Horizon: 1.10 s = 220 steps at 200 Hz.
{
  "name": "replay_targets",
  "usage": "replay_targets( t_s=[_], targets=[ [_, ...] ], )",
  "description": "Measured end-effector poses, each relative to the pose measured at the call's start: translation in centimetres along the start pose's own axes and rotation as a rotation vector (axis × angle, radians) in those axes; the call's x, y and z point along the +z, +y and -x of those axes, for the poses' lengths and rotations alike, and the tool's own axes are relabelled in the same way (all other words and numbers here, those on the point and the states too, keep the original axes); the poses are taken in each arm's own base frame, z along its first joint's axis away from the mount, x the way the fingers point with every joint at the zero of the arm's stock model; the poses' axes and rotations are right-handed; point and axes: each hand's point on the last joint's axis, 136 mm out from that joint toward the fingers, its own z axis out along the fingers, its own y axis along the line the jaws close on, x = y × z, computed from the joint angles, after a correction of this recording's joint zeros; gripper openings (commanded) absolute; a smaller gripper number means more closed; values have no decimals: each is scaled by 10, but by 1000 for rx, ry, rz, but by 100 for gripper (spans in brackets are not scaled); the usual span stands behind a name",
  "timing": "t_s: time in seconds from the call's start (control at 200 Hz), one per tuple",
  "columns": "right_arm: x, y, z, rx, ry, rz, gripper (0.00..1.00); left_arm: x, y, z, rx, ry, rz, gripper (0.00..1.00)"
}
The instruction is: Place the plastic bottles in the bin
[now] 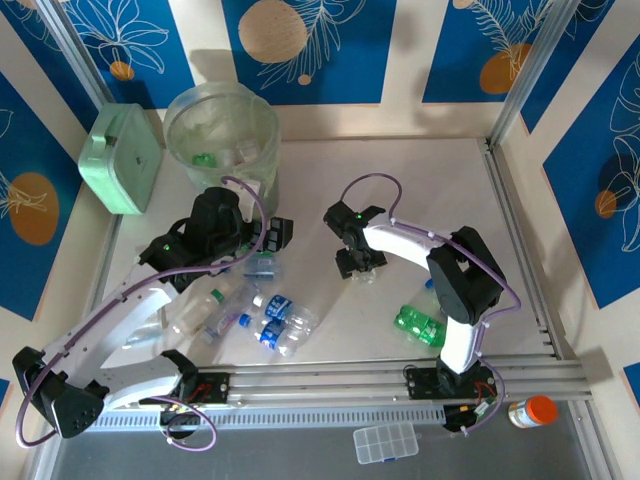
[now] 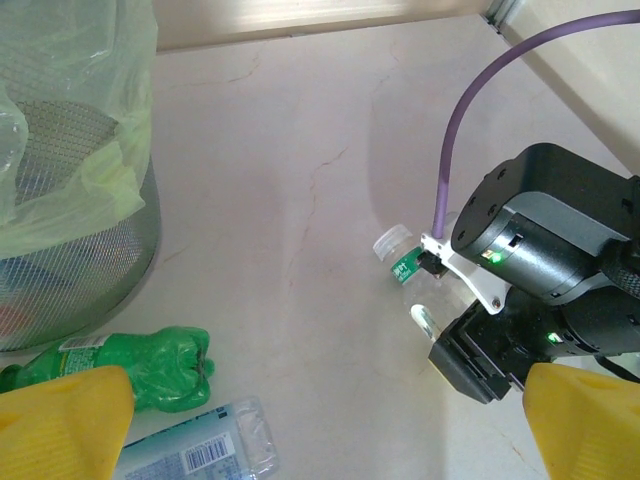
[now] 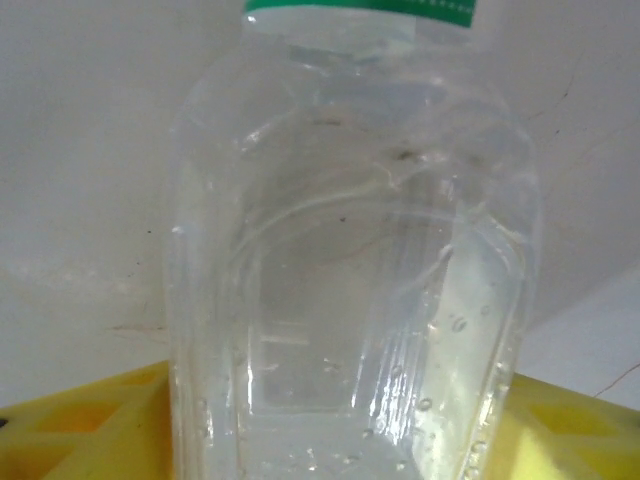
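Desk (image 1: 400,180): pale stone-look top with faint hairline veins, smooth and matt. Blue leaf-print wall panels (image 1: 310,50) stand behind it.
Bin (image 1: 240,178): upper left of the top view. It is round with a fine mesh wall, and a wrinkled translucent bag liner (image 2: 90,150) is folded over the rim. Bottles lie inside.
Clear bottle (image 3: 350,280): ribbed, dented plastic with a green label band and a white cap. It is mid-desk, well apart from the bin.
Right claw (image 1: 360,262): closing on the clear bottle, yellow pads (image 3: 80,425) on either side.
Left claw (image 2: 325,420): spread wide, with nothing between its fingers.
Loose bottles: crushed green bottle (image 2: 150,365) beside the bin's foot. Blue-labelled cluster (image 1: 275,322) at lower centre-left. Green bottle (image 1: 420,325) at lower right.
Open room: bare desk across the upper right, up to the metal rail (image 1: 515,230).
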Motion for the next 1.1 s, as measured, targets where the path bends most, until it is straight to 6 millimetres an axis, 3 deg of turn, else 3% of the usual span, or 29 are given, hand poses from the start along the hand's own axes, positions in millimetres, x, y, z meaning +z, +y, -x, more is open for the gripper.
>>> replay_targets(
  t_s=[0.14, 0.235, 0.34, 0.525, 0.655, 0.83, 0.94, 1.1],
  targets=[
    [-4, -2, -3, 22, -14, 3, 55, 2, 2, -2, 0, 1, 11, 99],
    [-20, -4, -2, 34, -56, 20, 52, 2, 3, -3, 0, 1, 15, 99],
    [-57, -3, 7, 36, -164, 71, 53, 2, 3, -2, -1, -4, 16, 99],
    [-148, 8, 12, 5, -422, 253, 53, -3, -7, 1, -22, -15, -42, 99],
    [-210, 21, 2, -55, -600, 445, 53, -22, -33, 20, -32, -93, -194, 97],
    [-277, 38, -26, -167, -757, 702, 53, -44, -80, 43, -49, -179, -478, 96],
    [-302, 49, -38, -226, -792, 820, 53, -48, -103, 48, -74, -202, -637, 95],
    [-317, 62, -53, -293, -778, 939, 53, -58, -135, 59, -110, -217, -873, 94]
  ],
)
